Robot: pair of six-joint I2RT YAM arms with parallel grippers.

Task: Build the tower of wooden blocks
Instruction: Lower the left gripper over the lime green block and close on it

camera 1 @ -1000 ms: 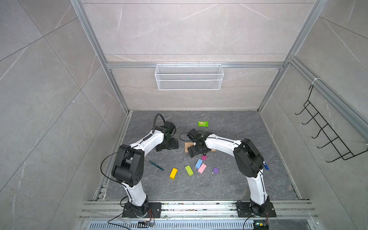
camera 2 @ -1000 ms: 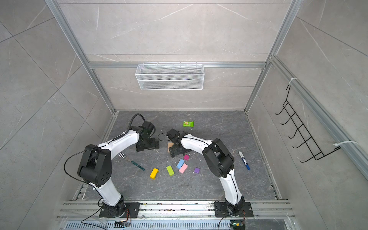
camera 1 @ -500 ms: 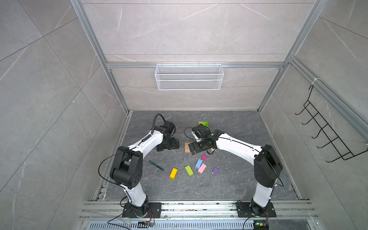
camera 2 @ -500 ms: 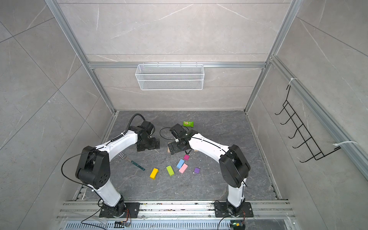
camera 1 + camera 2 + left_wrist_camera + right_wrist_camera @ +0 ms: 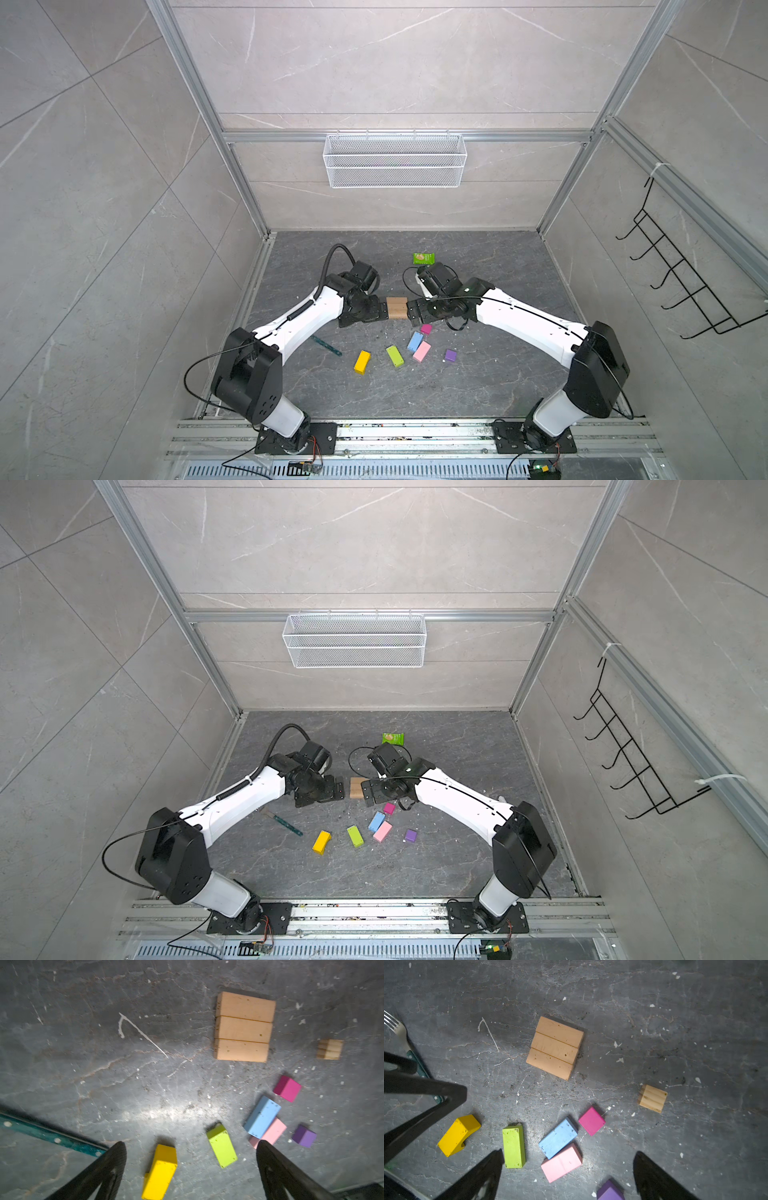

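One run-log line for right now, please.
stage: base only | tan bars: three side by side, flat | coloured blocks: six loose, unstacked | tan cube: apart | left hand: open, empty | right hand: open, empty

A green snack packet (image 5: 423, 258) lies flat toward the back of the dark grey, stone-patterned desk (image 5: 490, 257), near its middle and well apart from everything else in both top views. A fork (image 5: 396, 1028) with a teal handle (image 5: 52, 1136) lies flat and slanted on the left part of the desk, its metal tines toward the back left. A white wire basket (image 5: 354, 640) hangs on the back wall, and a black hook rack (image 5: 623, 758) on the right wall.
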